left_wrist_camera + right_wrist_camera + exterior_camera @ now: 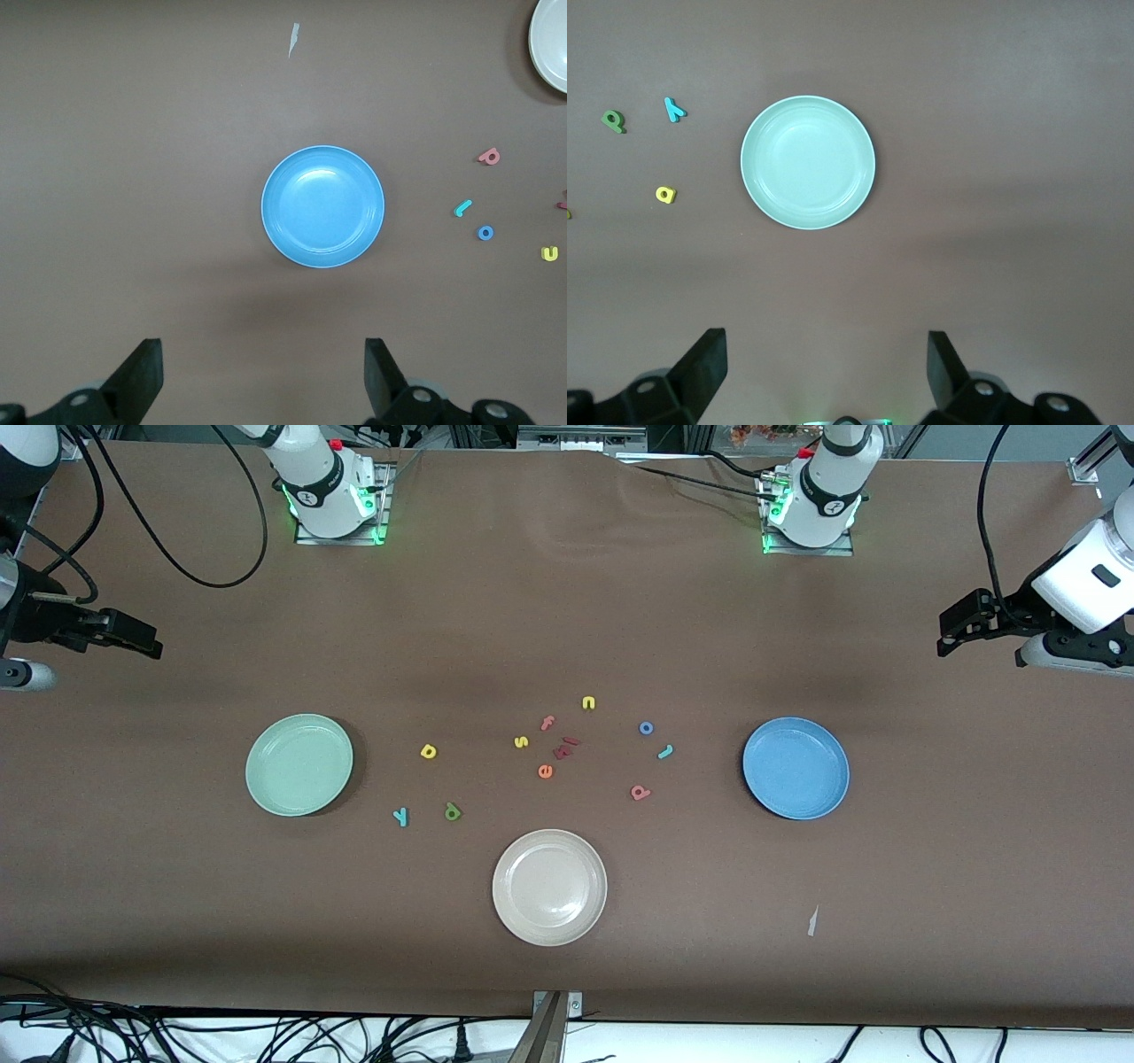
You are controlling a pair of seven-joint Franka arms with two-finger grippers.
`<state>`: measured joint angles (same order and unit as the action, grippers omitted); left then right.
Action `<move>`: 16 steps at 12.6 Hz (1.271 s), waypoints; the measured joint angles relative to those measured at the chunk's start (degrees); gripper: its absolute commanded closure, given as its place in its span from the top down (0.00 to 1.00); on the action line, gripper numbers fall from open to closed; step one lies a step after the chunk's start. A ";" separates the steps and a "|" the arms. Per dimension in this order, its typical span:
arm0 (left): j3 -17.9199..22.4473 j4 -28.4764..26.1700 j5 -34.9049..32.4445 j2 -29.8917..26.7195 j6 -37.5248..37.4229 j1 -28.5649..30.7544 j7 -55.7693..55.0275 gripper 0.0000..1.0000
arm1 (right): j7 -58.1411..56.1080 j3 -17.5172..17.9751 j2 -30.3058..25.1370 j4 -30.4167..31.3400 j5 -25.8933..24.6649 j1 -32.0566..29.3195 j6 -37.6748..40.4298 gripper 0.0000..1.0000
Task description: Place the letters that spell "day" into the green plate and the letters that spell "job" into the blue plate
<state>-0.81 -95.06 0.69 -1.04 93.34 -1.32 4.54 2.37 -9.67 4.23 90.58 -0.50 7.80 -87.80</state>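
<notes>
Letters (428, 751) on table, both grippers apart, open

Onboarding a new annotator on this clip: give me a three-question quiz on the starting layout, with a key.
1. True or false: the green plate already holds a letter.
2. Which letter lies nearest the blue plate: A) yellow "n", B) teal "j", C) light-blue "y"?
3. Fill in: the left gripper and the right gripper both stand ____.

Key: 1 false; 2 B; 3 open.
</notes>
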 measured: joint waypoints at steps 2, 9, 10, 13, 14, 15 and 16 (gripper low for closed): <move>0.00 0.00 0.00 0.00 0.00 0.00 0.00 1.00 | 0.00 0.18 0.32 0.00 0.01 0.04 0.00 1.00; 0.00 0.00 0.00 0.00 0.00 0.00 0.00 1.00 | 0.01 0.59 0.95 0.00 0.01 0.73 0.00 1.00; 0.00 0.00 0.00 0.00 0.00 0.00 0.00 1.00 | 0.01 0.60 0.95 0.00 0.01 0.73 0.00 1.00; 0.00 0.00 0.00 0.00 0.00 0.00 0.00 1.00 | 0.01 0.59 0.95 0.00 0.01 0.73 0.00 1.00; -0.03 0.00 0.00 0.00 0.00 0.00 0.00 1.00 | 0.01 0.60 0.95 0.00 0.01 0.73 0.00 1.00; -0.04 0.00 0.00 0.00 0.00 0.00 0.00 1.00 | 0.01 0.59 0.95 0.00 0.01 0.73 0.00 1.00; -0.04 0.00 0.00 0.00 0.00 0.00 0.00 1.00 | 0.01 0.60 0.95 0.00 0.01 0.73 0.00 1.00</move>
<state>-0.85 -95.06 0.69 -1.04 93.34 -1.32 4.54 2.38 -9.07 5.18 90.58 -0.49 8.53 -87.80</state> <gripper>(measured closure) 0.000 0.000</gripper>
